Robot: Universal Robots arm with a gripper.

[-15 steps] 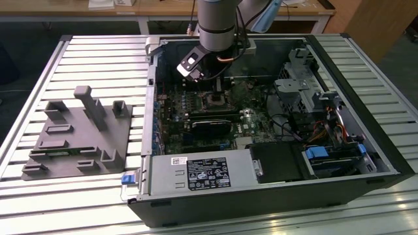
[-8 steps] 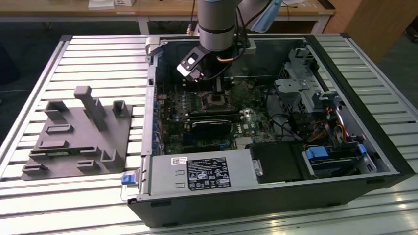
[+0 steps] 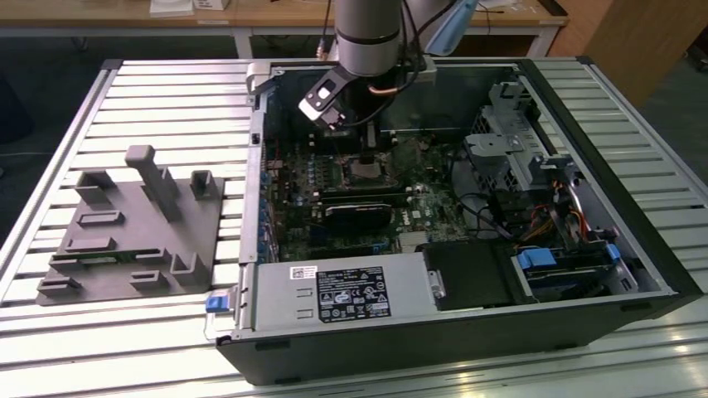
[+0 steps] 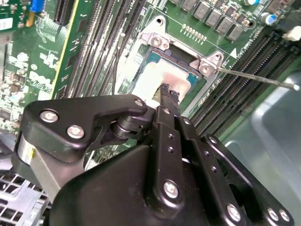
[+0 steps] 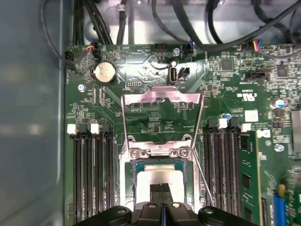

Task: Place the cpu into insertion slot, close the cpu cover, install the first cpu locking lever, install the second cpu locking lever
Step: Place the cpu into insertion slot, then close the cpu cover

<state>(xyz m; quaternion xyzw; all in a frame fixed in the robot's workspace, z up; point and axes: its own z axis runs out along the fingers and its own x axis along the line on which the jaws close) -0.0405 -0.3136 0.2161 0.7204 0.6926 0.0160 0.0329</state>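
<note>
You are looking at a scene that is being lit from overhead. In the exterior view the slatted table [image 3: 122, 348] is glaring white along its near slats, while the inside of the computer case [image 3: 443, 340] is sitting in shade. In both wrist views the cpu [image 4: 160, 77] [image 5: 157, 175] is washing out almost to white, and the green board [image 5: 146, 70] is catching a bright patch.

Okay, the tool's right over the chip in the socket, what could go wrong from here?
One: the tool, tips shut, sits right at the cpu in the insertion slot; pressing or dragging could shift the chip or damage the socket. Two: the cpu cover stands open and a thin locking lever juts out sideways; the arm might snag either.
</note>
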